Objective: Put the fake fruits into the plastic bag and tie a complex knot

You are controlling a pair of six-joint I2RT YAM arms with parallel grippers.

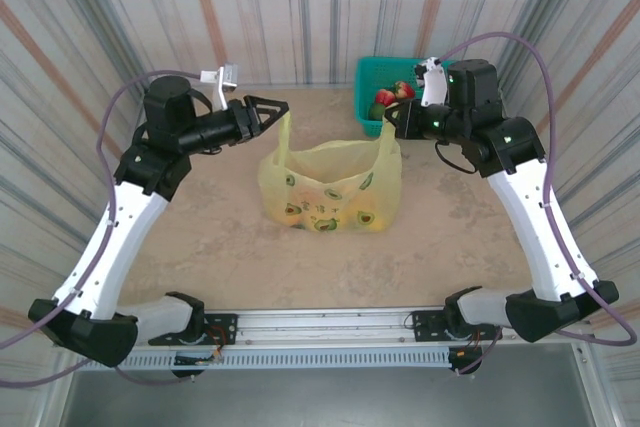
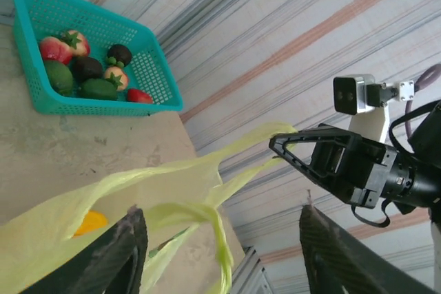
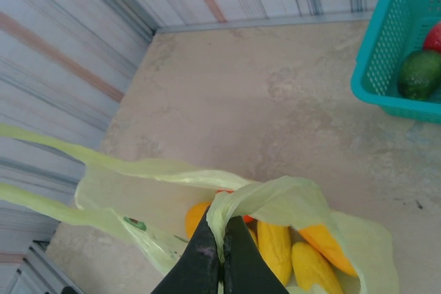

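Right tool (image 3: 220,232) pinches the yellow-green plastic bag (image 1: 330,182) handle; left tool (image 2: 222,211) gapes open.

Basket (image 3: 386,60) cut off at right edge; fruits (image 3: 275,246) half hidden under bag (image 3: 275,201) folds; right fingers cropped below.

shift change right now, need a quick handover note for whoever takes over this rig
Left gripper: open, at the plastic bag's left handle, not gripping it.
Right gripper: shut on the bag's right handle, holding it up.
Bag stands between the arms, mouth open, with yellow and orange fake fruits inside.
Red, green and dark fruits sit in the teal basket at the far right.
Done: some fruit bagged.
Left: probably the basket fruits, then tying the handles; no knot yet.
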